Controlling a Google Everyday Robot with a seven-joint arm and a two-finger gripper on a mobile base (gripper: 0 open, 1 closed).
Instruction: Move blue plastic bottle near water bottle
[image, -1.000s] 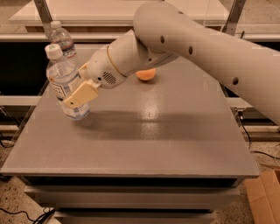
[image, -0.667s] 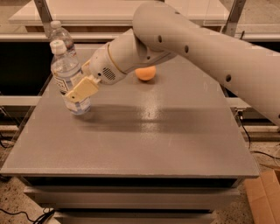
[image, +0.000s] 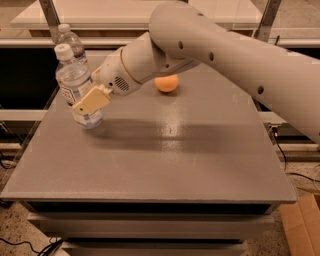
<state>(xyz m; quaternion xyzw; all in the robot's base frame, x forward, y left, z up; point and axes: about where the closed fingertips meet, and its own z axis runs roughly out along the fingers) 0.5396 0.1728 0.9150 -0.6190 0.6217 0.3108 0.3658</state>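
Note:
The blue plastic bottle (image: 71, 75), wide and bluish-clear with a white cap, stands upright at the table's far left. My gripper (image: 84, 104) is shut around its lower half. One tan finger (image: 92, 99) lies across the bottle's front and the other is hidden behind it. I cannot tell whether the bottle's base touches the table. The water bottle (image: 73, 42), slimmer with a small white cap, stands just behind it at the table's back left corner. The two are still apart.
An orange fruit (image: 166, 82) lies at the back middle of the grey table (image: 165, 165). My arm (image: 225, 50) reaches in from the right, above the table's back half. A cardboard box (image: 302, 225) sits on the floor at the lower right.
The gripper and the blue plastic bottle have shifted a little right and back, closer to the water bottle. The bottle now stands straighter.

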